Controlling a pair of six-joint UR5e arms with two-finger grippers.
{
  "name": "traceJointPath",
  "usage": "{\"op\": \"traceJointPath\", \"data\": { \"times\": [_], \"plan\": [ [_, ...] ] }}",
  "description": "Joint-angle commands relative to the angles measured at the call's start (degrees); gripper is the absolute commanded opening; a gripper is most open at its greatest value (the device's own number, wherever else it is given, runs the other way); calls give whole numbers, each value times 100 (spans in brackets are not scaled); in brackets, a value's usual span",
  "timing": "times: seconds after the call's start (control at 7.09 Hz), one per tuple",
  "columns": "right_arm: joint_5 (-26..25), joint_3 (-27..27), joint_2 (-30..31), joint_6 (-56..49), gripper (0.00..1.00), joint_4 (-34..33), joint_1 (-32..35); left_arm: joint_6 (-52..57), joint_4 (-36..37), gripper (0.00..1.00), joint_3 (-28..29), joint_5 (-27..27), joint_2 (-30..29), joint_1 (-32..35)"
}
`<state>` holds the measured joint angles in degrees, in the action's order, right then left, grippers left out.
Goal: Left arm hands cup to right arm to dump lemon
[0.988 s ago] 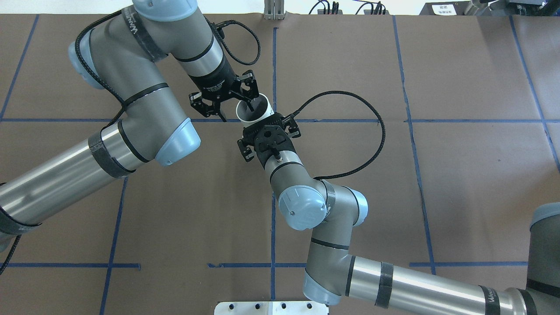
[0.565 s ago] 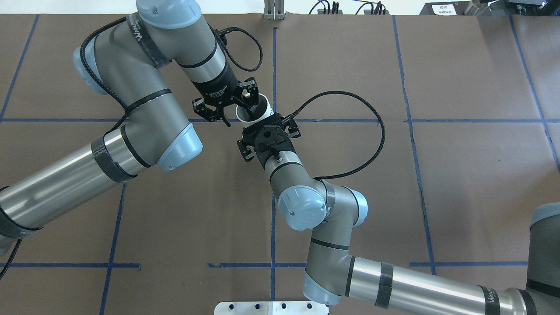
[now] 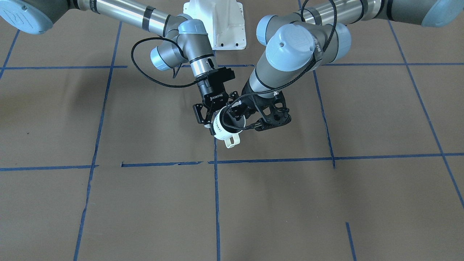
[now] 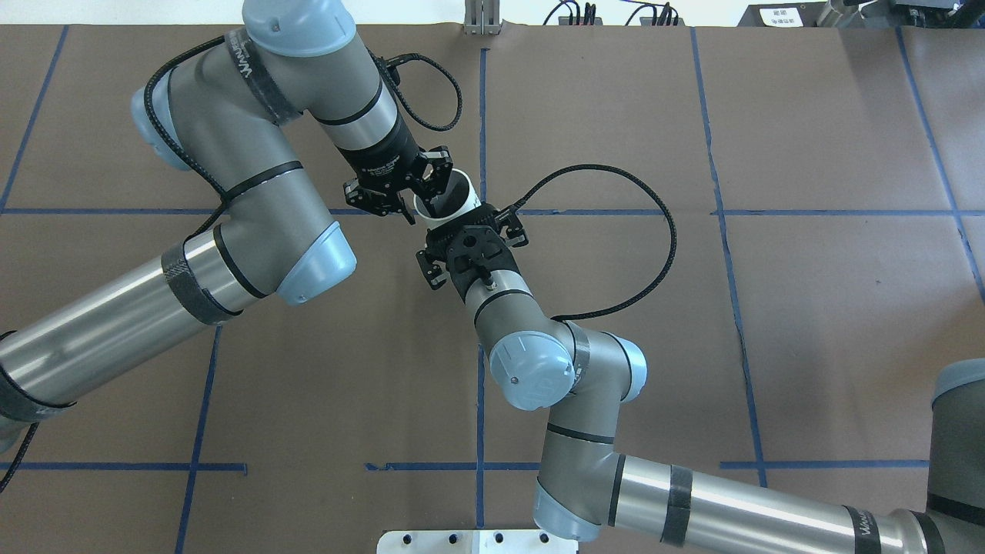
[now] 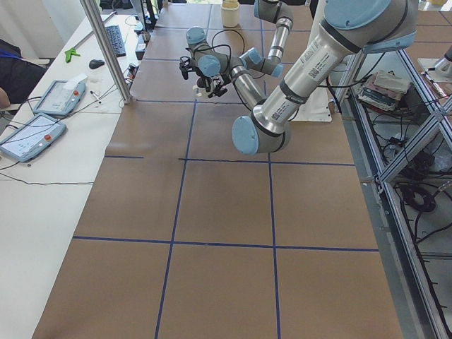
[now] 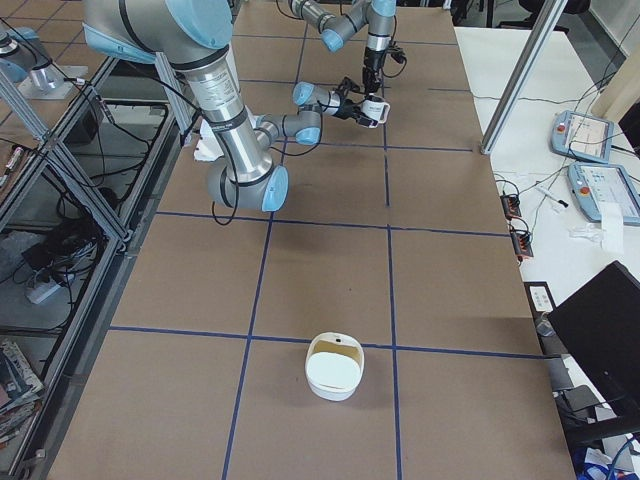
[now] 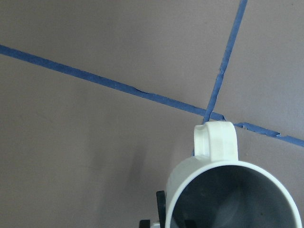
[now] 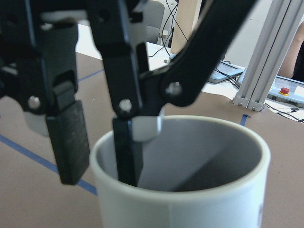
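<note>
Two arms meet mid-table [image 4: 769,346] – left side first. The left gripper [image 4: 421,203] comes down on the cup [image 4: 460,202] from above, straddling the rim. One finger [image 8: 128,156] dips into the grey interior, and the other pad [image 8: 71,137] hangs just outside the wall. Spread's narrow, but can't tell if it actually pinches.

In the centre, the cup's off the table, approx. upright, mouth up, over a blue tape crossing [image 7: 209,114]. Its handle [image 3: 232,141] points to the far side, away from the robot, and black lettering [image 3: 218,125] shows on the wall.

Just right of it, the right gripper [image 4: 467,219] reaches in from the near side w/ its jaws clasped round the cup's body.

At the far right end of the table sits a white container [image 6: 330,382] – well apart from the arms.
</note>
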<state>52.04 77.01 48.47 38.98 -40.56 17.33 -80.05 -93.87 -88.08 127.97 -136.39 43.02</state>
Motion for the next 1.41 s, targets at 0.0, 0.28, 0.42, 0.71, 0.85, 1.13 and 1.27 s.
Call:
{"op": "traceJointPath", "data": {
  "times": [0.0,0.28,0.42,0.71,0.85,1.13,1.27],
  "plan": [
    [-1,25,22,-13,54,22,-37,7,0,36,27,0,-2,4],
    [-1,34,13,-13,54,22,-45,16,0,36,36,0,7,4],
    [-1,34,13,-22,55,22,-45,16,0,32,36,0,7,4],
    [8,34,40,-22,92,48,-45,42,0,0,36,0,7,4],
    [8,34,57,-31,99,48,-45,25,0,0,36,0,7,4],
    [8,34,66,-31,99,48,-45,-19,9,0,45,0,16,13],
    [8,34,84,-31,99,40,-45,-28,0,0,106,0,-1,13]
  ]
}}
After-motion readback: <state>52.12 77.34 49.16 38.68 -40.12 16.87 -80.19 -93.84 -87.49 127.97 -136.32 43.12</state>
